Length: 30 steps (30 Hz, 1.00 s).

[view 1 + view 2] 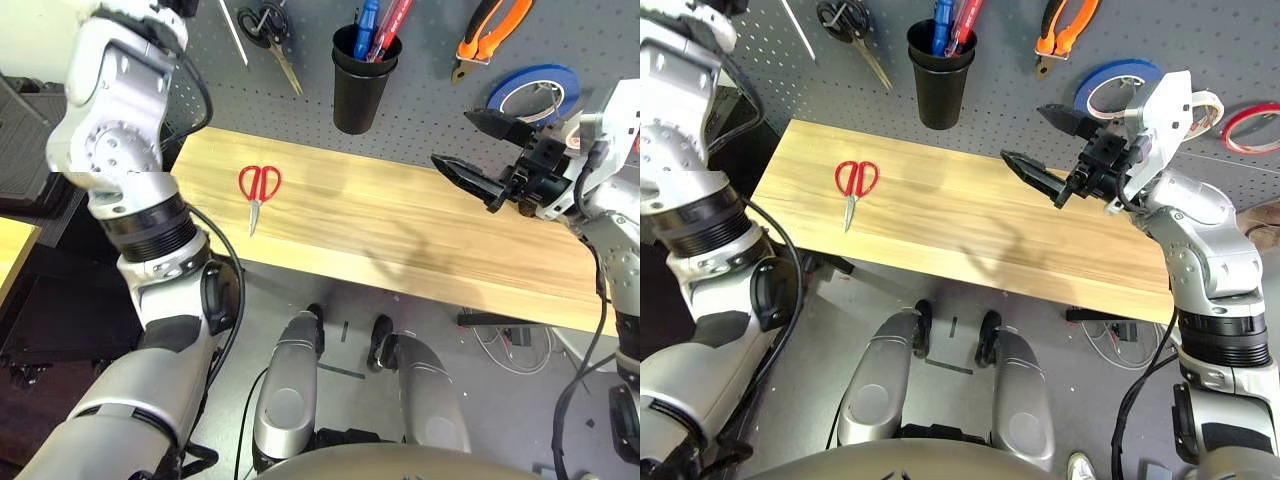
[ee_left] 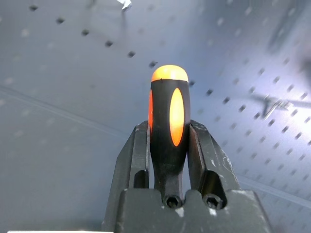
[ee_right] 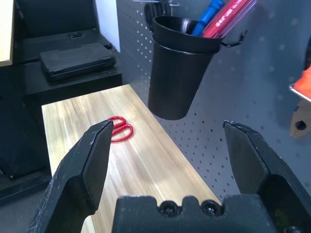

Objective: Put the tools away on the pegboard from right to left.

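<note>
Left tool [image 2: 169, 145] clamped on screwdriver [image 2: 169, 121] raised close to pegboard [image 2: 73, 73], right tool [image 1: 1045, 145] spread empty above the surface [image 1: 400, 225] where red scissors [image 1: 258, 186] wait; risk: handle slipping or missing its holder.

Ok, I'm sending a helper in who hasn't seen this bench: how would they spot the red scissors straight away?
Start at the long wooden table below the pegboard. Toward its left end, down and left of the hanging black cup, lie the red-handled scissors, flat, blades pointing to the near edge. The other scissors hang on the board and have black handles.
</note>
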{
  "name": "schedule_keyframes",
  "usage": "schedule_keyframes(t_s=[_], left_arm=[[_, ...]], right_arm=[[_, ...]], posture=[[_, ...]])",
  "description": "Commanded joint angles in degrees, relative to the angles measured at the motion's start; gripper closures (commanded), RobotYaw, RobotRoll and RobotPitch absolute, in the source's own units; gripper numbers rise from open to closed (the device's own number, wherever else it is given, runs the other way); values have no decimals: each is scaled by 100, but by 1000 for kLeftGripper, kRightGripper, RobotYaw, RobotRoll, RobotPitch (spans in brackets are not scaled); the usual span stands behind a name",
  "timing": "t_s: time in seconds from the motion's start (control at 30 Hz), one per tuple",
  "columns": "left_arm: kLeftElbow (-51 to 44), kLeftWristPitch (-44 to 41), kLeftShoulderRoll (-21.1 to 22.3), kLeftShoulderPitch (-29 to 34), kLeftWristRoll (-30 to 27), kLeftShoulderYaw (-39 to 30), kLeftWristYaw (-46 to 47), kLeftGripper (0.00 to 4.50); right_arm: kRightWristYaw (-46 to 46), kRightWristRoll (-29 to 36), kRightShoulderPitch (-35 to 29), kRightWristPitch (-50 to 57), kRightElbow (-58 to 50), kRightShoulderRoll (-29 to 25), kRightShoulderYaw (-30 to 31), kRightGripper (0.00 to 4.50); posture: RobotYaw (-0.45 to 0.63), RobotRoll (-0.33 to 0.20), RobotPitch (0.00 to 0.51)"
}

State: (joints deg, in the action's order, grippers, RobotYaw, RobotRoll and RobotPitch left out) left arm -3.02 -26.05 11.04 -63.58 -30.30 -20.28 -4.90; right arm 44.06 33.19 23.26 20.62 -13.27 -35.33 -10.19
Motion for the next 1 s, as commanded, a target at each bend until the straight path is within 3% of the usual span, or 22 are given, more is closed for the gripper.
schedule_keyframes(t_s=[0.03, 0.43, 0.67, 1.0], left_arm=[[284, 520, -204, -137, 133, 215, -42, 3523], [1553, 1874, -859, -701, 299, 404, -55, 3523], [2364, 2516, -1025, -931, 502, 542, -246, 3523], [3284, 3350, -1115, -557, 1198, 1087, -676, 3523]], right_arm=[[-83, 72, -22, 109, 11, -7, -155, 0], [-308, 189, -177, 453, -104, -14, -287, 0], [-499, 165, -157, 451, -180, 113, -238, 0], [-740, 141, -160, 450, -327, 214, -227, 0]], posture=[[130, 0, 242], [111, 0, 249], [102, 0, 255], [67, 0, 264]])
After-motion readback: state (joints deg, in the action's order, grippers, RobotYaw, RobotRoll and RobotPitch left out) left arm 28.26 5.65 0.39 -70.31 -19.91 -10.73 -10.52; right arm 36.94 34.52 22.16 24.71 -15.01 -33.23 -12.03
